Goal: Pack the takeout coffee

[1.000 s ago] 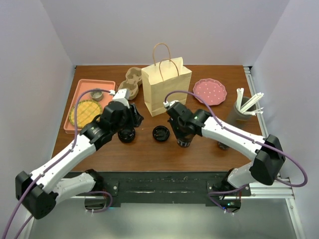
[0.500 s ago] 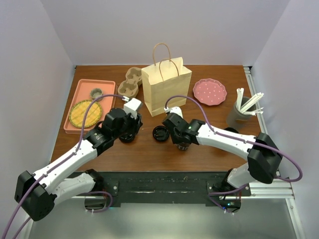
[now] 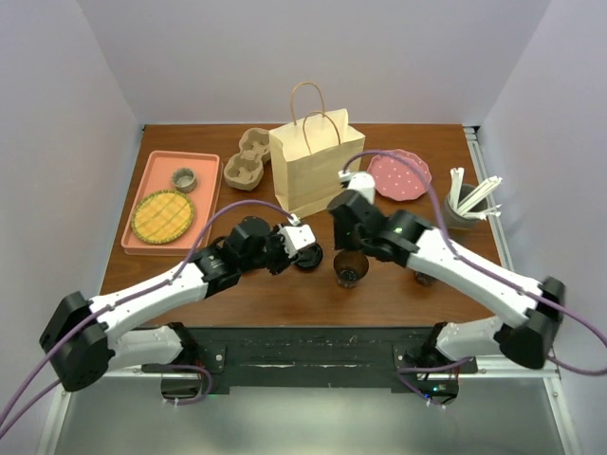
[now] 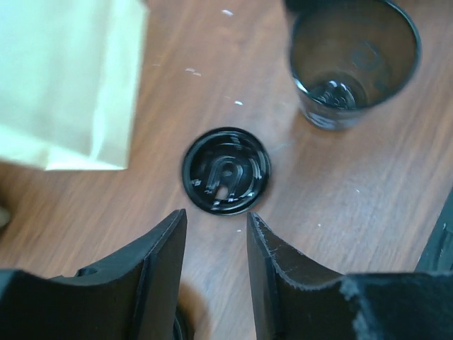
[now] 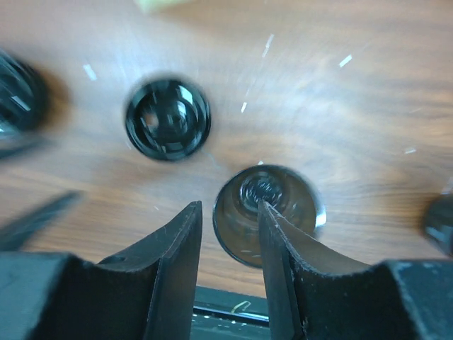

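Over the cup (image 5: 267, 209), right claw (image 5: 228, 207) hangs w/ jaws parted, empty. Left claw (image 4: 216, 217), fingers apart & empty too, hovers just short of the loose lid (image 4: 226, 170). A sec ago we saw right clamped on the cup; left arm was further left. Cup stands upright, lidless, on wood table (image 3: 398, 284) near paper bag (image 3: 316, 171).

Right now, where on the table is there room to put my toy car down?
Bare wood shows between the pink tray and the paper bag, in front of the cup carrier, and in the back corner behind the pink plate. The middle is crowded: the open cup, a black lid, the left arm and right arm bunch together there.
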Controlling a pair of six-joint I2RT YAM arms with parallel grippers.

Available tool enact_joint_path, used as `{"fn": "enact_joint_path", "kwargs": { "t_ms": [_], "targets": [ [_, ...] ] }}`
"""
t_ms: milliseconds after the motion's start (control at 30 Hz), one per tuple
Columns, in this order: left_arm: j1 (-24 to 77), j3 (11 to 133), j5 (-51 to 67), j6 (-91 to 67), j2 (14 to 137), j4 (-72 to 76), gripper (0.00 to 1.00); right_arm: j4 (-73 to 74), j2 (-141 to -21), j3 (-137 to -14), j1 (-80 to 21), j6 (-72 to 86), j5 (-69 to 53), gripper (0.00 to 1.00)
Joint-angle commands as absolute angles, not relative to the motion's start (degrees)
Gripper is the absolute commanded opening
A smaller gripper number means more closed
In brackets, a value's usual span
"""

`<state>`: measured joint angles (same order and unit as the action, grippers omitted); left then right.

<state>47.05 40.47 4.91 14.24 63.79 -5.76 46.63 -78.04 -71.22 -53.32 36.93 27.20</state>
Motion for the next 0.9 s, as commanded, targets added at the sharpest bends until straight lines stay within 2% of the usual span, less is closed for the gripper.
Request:
{"fn": "enact_joint_path", "kwargs": {
  "t_ms": [0,300,633,833,867],
  "targets": [
    [48.34,42.45,11.07,23.10,69.86,-2.28,0.46,53.61,-68.49,-75.76,-49.15,40.34,33.23,0.42],
    [49.39,45.97,18.63,31.46,81.82,-4.57,0.50,53.26,-57.05,-73.66,-45.18,42.01,32.87,0.47],
    [49.48,47.11,16.35,33.66,90.52,-0.97,0.48,52.74,-52.12,-70.93,-45.09,41.75,33.92,0.48],
    [49.48,47.20,14.77,34.19,92.90,1.58,0.39,52.21,-49.92,-70.05,-45.09,41.31,34.10,0.49],
    [49.48,47.20,14.77,34.36,92.99,1.41,0.34,52.21,-49.75,-69.87,-45.09,41.13,33.93,0.49]
  ]
}}
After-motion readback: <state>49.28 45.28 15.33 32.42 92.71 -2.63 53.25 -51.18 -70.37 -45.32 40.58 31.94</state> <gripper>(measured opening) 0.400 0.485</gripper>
